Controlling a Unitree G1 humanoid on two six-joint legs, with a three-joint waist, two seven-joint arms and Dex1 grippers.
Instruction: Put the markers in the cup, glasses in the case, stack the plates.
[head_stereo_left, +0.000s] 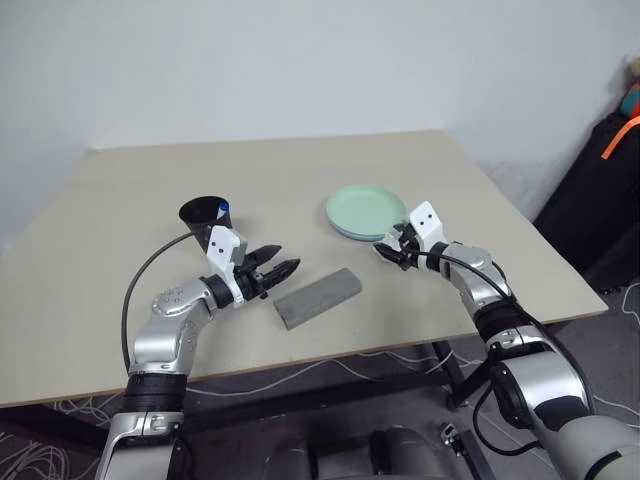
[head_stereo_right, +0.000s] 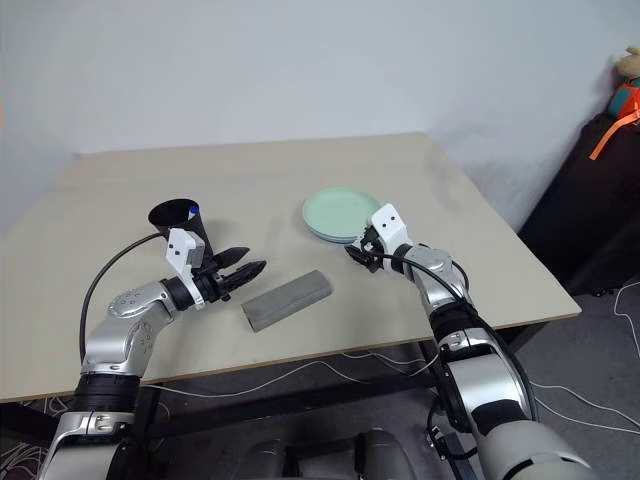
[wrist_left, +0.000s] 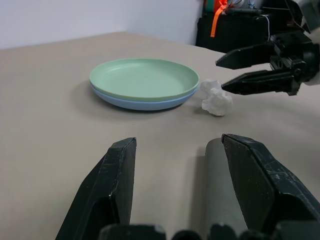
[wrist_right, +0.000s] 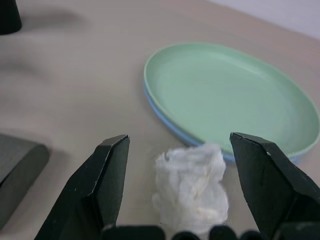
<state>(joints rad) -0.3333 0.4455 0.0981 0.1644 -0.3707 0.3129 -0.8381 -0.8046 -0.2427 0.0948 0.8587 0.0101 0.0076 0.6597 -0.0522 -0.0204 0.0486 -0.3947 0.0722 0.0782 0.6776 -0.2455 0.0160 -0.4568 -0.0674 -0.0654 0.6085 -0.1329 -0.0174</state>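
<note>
From the head views, the cup (head_stereo_left: 205, 218) holds a blue-capped marker (head_stereo_left: 224, 208); the closed case (head_stereo_left: 317, 296) lies just beside the left gripper (head_stereo_left: 280, 263), jaws wide, empty. Left wrist view: 2 stacked plates (wrist_left: 144, 82), green on blue. Right wrist view: the right gripper (wrist_right: 177, 172), wide, straddles a white wad (wrist_right: 192, 187).

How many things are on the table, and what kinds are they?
Plates: 2, mint green stacked on light blue
Black cup: 1, something blue showing at its rim
Grey case: 1, lid shut
White lumpy wad: 1
Total: 5
</note>
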